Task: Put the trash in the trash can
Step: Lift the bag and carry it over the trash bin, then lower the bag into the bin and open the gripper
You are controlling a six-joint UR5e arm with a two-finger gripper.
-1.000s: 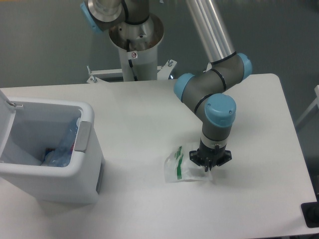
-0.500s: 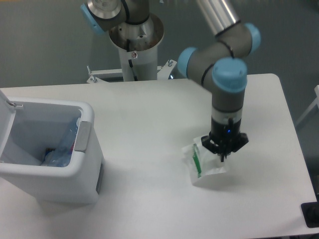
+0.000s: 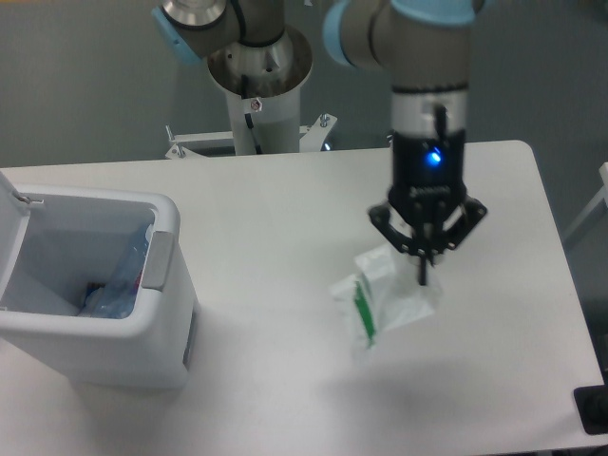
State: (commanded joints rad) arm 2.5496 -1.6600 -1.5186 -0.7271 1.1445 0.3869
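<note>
The white plastic bag with green print (image 3: 382,302) hangs in the air above the table, pinched at its top right by my gripper (image 3: 425,269), which is shut on it. The white trash can (image 3: 90,290) stands at the table's left with its lid (image 3: 11,233) swung open. Inside it lies the clear bluish bottle (image 3: 119,280), leaning against the right wall. The gripper is well to the right of the can, over the table's right half.
The arm's white pedestal (image 3: 258,90) rises behind the table's far edge. A dark object (image 3: 594,408) sits at the table's front right corner. The white table (image 3: 275,228) spreads between the can and the gripper.
The gripper has risen from the tabletop, lifting the bag clear of the surface; the bag now dangles and the arm's wrist has moved up and slightly right.
</note>
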